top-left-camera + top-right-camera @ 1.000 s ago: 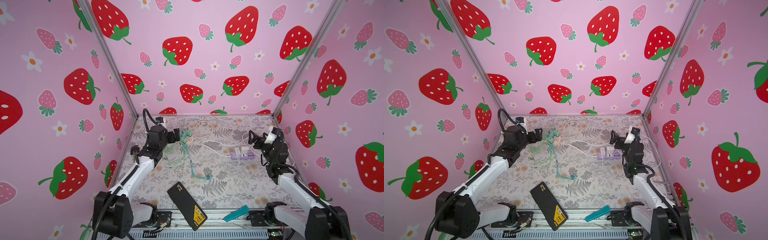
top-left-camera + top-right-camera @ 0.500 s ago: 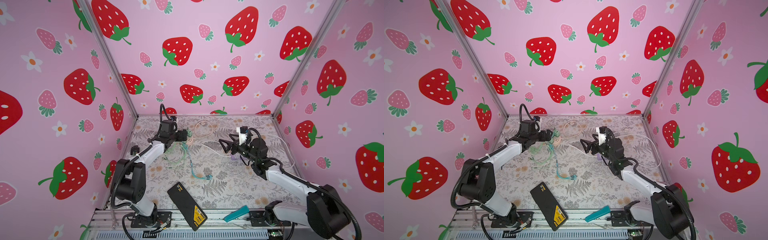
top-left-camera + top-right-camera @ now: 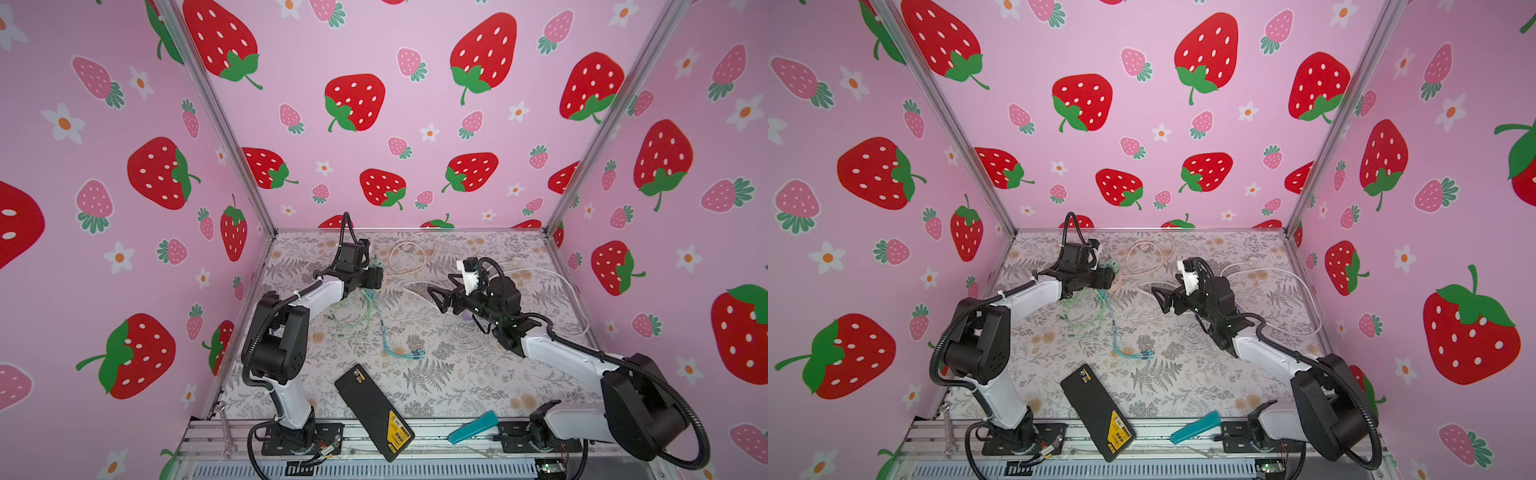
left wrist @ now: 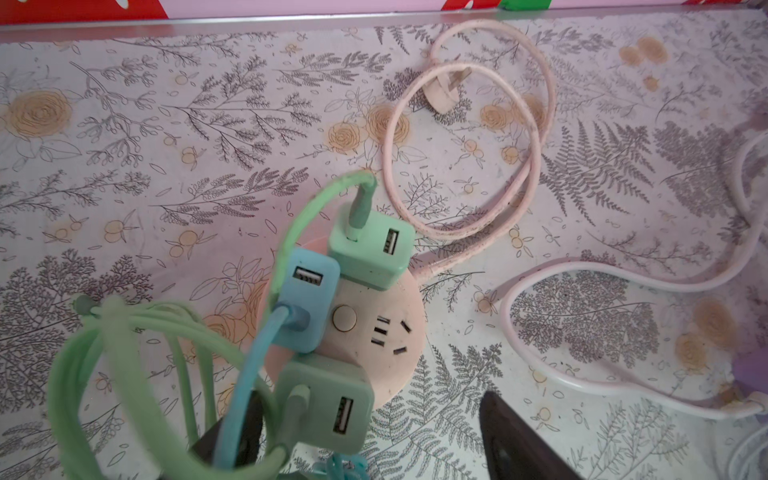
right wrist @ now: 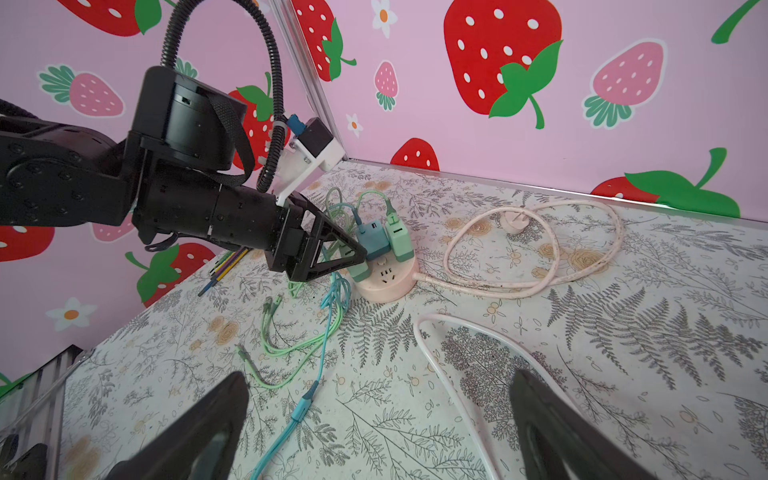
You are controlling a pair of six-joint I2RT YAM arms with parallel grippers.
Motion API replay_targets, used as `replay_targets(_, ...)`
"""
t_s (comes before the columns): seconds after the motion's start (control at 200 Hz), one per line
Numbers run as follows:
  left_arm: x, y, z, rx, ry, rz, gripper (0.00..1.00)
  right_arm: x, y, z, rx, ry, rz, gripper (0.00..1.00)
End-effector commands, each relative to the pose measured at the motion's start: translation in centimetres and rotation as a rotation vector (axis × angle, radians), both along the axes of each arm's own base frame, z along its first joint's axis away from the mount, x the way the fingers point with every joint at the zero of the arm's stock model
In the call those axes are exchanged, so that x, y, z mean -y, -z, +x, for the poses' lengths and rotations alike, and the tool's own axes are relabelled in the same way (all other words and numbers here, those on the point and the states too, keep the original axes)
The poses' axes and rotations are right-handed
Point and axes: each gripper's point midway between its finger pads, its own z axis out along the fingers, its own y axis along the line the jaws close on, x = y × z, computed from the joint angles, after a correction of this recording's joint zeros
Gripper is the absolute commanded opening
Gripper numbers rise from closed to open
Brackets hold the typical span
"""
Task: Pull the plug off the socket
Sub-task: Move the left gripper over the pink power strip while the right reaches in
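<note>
A round pink socket (image 4: 374, 328) lies on the floral mat with three USB plug blocks standing in it. They are a mint green plug (image 4: 372, 253), a blue plug (image 4: 305, 303) and a grey-green plug (image 4: 328, 405). My left gripper (image 4: 370, 399) is open, its two dark fingers either side of the grey-green plug, the right finger (image 4: 511, 436) well clear of it. In the right wrist view the left gripper (image 5: 357, 257) reaches the socket (image 5: 386, 278) from the side. In a top view it covers most of the socket (image 3: 1115, 280). My right gripper (image 5: 378, 415) hangs open and empty above the mat, right of the socket.
Green and blue USB cables (image 3: 374, 328) trail from the plugs toward the front. A pink cord with a loose plug (image 4: 444, 95) coils behind the socket. White cable (image 3: 557, 291) loops at the right. A black device (image 3: 374, 411) and a teal tool (image 3: 473, 426) lie at the front edge.
My left gripper has moved right up to the socket and its jaws have narrowed. My right arm has swung left from the purple strip toward the middle, still open.
</note>
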Motion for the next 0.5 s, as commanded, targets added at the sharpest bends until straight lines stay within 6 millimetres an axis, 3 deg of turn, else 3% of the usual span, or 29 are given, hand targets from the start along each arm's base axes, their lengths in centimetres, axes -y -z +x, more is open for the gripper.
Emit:
replay_targets(0.0,0.1,-1.1,0.4,0.013,0.014,0.026,0.8,-0.6,-0.5,-0.1,0.021,-0.017,-0.007,1.0)
replay_targets(0.185,-0.2,-1.0,0.1,-0.005,0.021,0.06,0.69,-0.6,-0.3,-0.1,0.017,-0.017,-0.017,1.0)
replay_targets(0.495,-1.1,0.2,0.5,-0.041,0.02,0.135,0.65,-0.6,0.5,0.0,0.001,-0.016,-0.035,1.0)
